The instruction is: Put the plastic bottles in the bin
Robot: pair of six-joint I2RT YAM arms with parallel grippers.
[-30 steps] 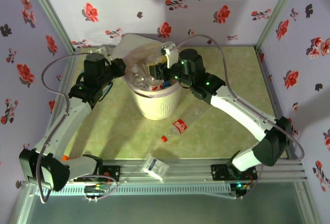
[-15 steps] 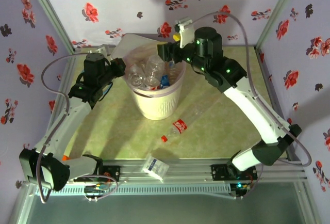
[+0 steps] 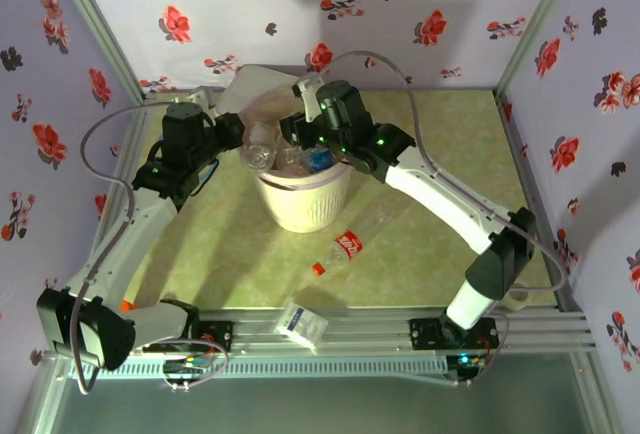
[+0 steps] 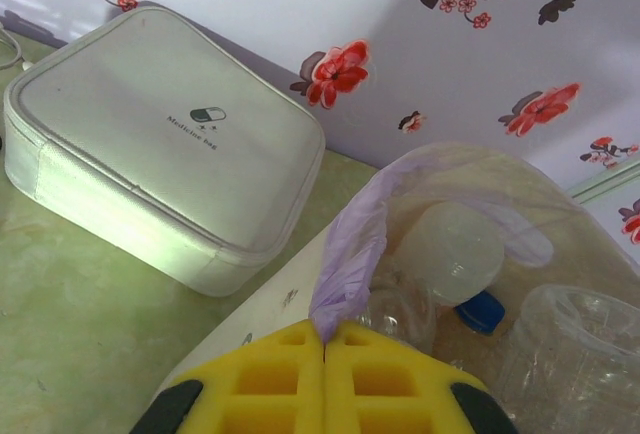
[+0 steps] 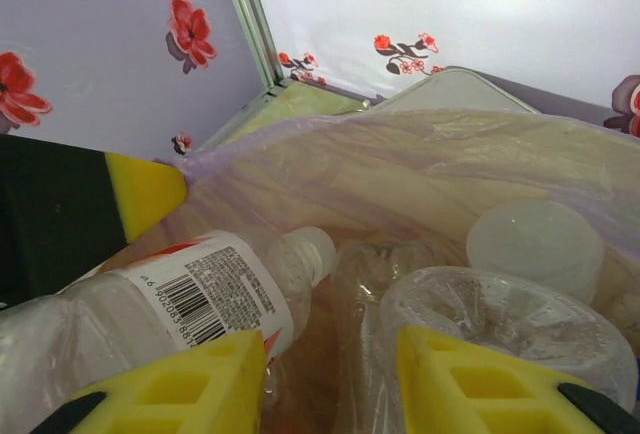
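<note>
The bin [image 3: 301, 204] is a cream bucket with a pinkish liner [image 4: 352, 244], standing mid-table with several clear plastic bottles [image 3: 268, 150] inside. My left gripper [image 4: 325, 342] is at the bin's left rim [image 3: 243, 146], shut on a fold of the liner. My right gripper [image 5: 330, 374] hangs over the bin's mouth [image 3: 292, 134], its yellow fingers [image 5: 470, 379] apart above the pile. A white-labelled bottle [image 5: 205, 294] lies against its left finger. One more bottle [image 3: 356, 237] with a red label lies on the table in front of the bin, a red cap [image 3: 318, 268] on its end.
A white zipped medicine case [image 4: 160, 144] lies behind the bin's left side [image 3: 252, 85]. A small white-and-blue carton [image 3: 302, 322] sits at the near edge. Floral walls close in the table on three sides.
The right arm rose and pulled back to the bin's right rear rim, then swung down and left over the bin's mouth, its fingers narrowing. The left arm has stayed still, holding the liner.
</note>
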